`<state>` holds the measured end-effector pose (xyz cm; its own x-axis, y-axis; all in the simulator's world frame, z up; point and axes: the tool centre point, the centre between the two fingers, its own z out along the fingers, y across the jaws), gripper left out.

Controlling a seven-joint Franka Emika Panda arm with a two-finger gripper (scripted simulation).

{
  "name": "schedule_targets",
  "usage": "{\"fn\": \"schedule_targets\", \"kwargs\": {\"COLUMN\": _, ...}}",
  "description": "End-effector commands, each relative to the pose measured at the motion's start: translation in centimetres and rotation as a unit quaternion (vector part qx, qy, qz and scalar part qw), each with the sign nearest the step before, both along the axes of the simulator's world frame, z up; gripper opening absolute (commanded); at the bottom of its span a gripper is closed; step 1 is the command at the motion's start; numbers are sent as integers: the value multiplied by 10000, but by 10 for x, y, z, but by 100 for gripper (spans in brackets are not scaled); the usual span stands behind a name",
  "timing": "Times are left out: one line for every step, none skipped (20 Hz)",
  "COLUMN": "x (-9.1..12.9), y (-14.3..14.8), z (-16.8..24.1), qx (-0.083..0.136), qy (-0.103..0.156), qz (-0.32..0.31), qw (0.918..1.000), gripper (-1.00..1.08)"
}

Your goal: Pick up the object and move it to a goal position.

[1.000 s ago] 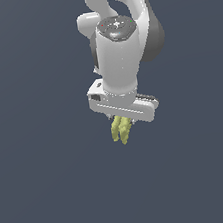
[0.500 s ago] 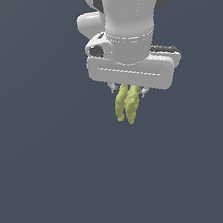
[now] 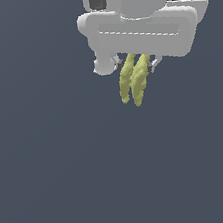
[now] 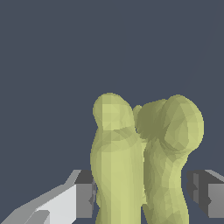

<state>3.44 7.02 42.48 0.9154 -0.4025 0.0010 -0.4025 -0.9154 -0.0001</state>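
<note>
The object [image 3: 134, 82] hangs lobes-down between the fingers [image 4: 85, 199], which are clamped against its upper sides.

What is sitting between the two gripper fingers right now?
The yellow-green banana-like bunch fills the stretch between the gripper fingers; the wrist view shows it best.

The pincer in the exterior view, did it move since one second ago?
Yes. The pincer, shut on the yellow-green bunch, now sits higher and more toward the exterior view's right; no fixed landmark exists, so this is judged against the frame.
</note>
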Motion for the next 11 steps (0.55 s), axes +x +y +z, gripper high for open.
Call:
{"fn": "schedule_targets", "kwargs": {"x": 0, "y": 2, "z": 11, "qx": -1, "qy": 5, "qz": -2, "qw": 10000, "gripper": -100}}
{"fn": "schedule_targets", "kwargs": {"x": 0, "y": 3, "z": 14, "qx": -1, "qy": 5, "qz": -2, "qw": 10000, "gripper": -100}}
{"fn": "schedule_targets", "kwargs": {"x": 0, "y": 3, "z": 16, "qx": -1, "qy": 5, "qz": -2, "qw": 10000, "gripper": -100}}
{"fn": "schedule_targets", "kwargs": {"x": 0, "y": 4, "z": 18, "qx": -1, "qy": 5, "qz": -2, "qw": 10000, "gripper": -100}}
{"fn": "schedule_targets", "kwargs": {"x": 0, "y": 4, "z": 20, "qx": -1, "qy": 5, "qz": -2, "qw": 10000, "gripper": -100}}
{"fn": "schedule_targets", "kwargs": {"x": 0, "y": 4, "z": 21, "qx": -1, "qy": 5, "qz": -2, "qw": 10000, "gripper": -100}}
{"fn": "schedule_targets", "kwargs": {"x": 0, "y": 5, "z": 22, "qx": 2, "qy": 5, "qz": 1, "qw": 10000, "gripper": -100}}
{"fn": "schedule_targets", "kwargs": {"x": 0, "y": 5, "z": 22, "qx": 2, "qy": 5, "qz": 1, "qw": 10000, "gripper": -100}}
{"fn": "schedule_targets", "kwargs": {"x": 1, "y": 5, "z": 22, "qx": 2, "qy": 5, "qz": 1, "qw": 10000, "gripper": -100}}
{"fn": "schedule_targets", "kwargs": {"x": 1, "y": 5, "z": 21, "qx": 2, "qy": 5, "qz": 1, "qw": 10000, "gripper": -100}}
{"fn": "schedule_targets", "kwargs": {"x": 1, "y": 5, "z": 21, "qx": 2, "qy": 5, "qz": 1, "qw": 10000, "gripper": -100}}
